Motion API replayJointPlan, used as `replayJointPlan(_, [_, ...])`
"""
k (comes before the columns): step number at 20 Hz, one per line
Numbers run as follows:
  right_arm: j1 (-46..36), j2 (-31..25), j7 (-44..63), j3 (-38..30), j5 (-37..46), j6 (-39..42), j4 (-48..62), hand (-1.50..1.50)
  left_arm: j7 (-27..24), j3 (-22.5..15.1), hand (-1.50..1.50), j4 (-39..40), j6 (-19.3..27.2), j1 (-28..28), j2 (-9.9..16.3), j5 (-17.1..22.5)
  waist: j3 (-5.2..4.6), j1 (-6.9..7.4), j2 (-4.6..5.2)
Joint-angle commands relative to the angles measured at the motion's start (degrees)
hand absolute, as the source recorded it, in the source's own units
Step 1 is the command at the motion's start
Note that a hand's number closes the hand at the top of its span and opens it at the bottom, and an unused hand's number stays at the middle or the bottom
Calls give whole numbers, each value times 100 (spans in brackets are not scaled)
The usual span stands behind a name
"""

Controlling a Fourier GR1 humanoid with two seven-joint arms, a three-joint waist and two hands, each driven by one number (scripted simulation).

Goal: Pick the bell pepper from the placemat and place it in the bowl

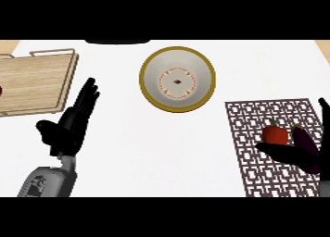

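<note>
Right hand (311, 155) open, thumb under red bell pepper (275, 134), green stem up, on patterned placemat (253, 118); dark purple item (303, 139) beside it. Bowl (177, 78) well apart. Left hand (70, 125) resting open.

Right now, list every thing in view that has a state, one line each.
bell pepper: on the placemat, beside the right hand's thumb, not lifted.
eggplant: on the placemat, right of the pepper, partly hidden by the hand.
bowl: upright, holds nothing.
placemat: flat on the counter.
wooden tray: flat, a red and blue thing at its left edge.
left hand: open, resting.
right hand: open around the pepper and eggplant.
</note>
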Motion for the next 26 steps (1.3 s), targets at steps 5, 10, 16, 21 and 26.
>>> replayJointPlan(5, [-241, 349, -614, -630, -348, 397, 434, -150, 269, -125, 0, -528, -20, 296, -223, -288, 4, 23, -1])
replayJointPlan(10, [892, 833, -1356, -388, -333, 83, -411, -150, 167, 120, 0, -146, -76, -10, -267, -326, 3, -25, -3])
replayJointPlan(16, [633, 1171, -1335, -626, -269, 224, -427, -150, -50, 250, 0, -49, -297, 186, -322, -328, 2, -6, -2])
replayJointPlan(21, [1101, 1300, -2513, -977, -1005, 177, 281, -150, 694, 105, 0, -683, -80, 86, -337, -581, 8, -13, -8])
replayJointPlan(26, [734, 1866, -2299, -736, -509, -31, 486, -150, -140, 483, 0, 101, -455, 145, -402, -318, 2, -11, 2])
